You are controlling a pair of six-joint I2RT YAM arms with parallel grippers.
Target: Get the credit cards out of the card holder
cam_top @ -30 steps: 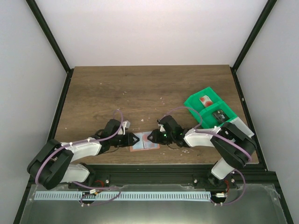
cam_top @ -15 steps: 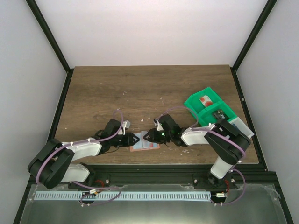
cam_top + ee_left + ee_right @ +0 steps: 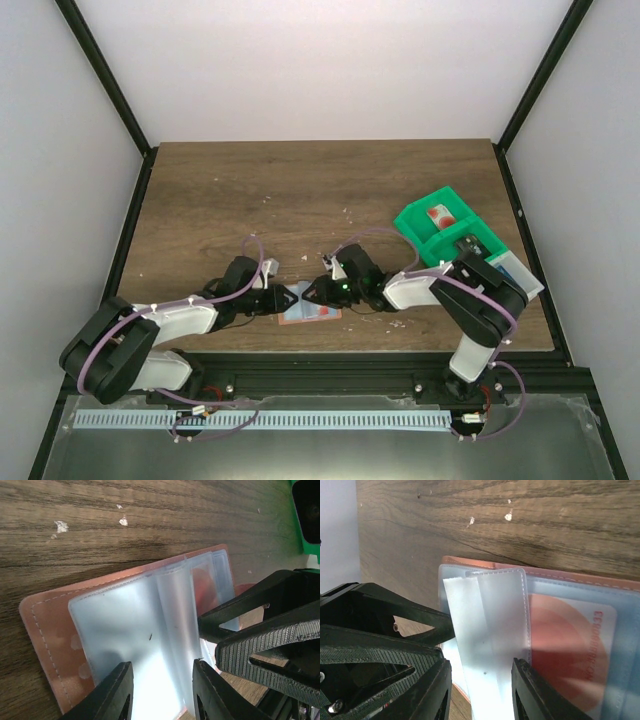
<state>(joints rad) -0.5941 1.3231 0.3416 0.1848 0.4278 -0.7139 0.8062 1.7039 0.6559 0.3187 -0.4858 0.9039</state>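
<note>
The card holder [image 3: 318, 314] lies open on the wood near the front edge, tan-pink outside [image 3: 45, 625] with light blue sleeves. A red and white credit card [image 3: 570, 645] sits inside one sleeve and shows red through the plastic [image 3: 201, 580]. My left gripper [image 3: 287, 298] is open, its jaws [image 3: 162, 690] spread low over the left sleeves. My right gripper [image 3: 308, 293] faces it tip to tip, open, its jaws [image 3: 482, 690] astride a raised light blue sleeve flap [image 3: 490, 625]. Neither gripper holds anything that I can see.
A green compartment tray [image 3: 410, 222] stands at the right, holding a red and white card [image 3: 438, 215] and a dark card [image 3: 467, 243]. The table's front edge lies just in front of the holder. White specks [image 3: 61, 526] dot the wood.
My right gripper has slid left over the holder until its tips nearly meet the left gripper's. The left jaws have narrowed a little; the left arm stays put.
</note>
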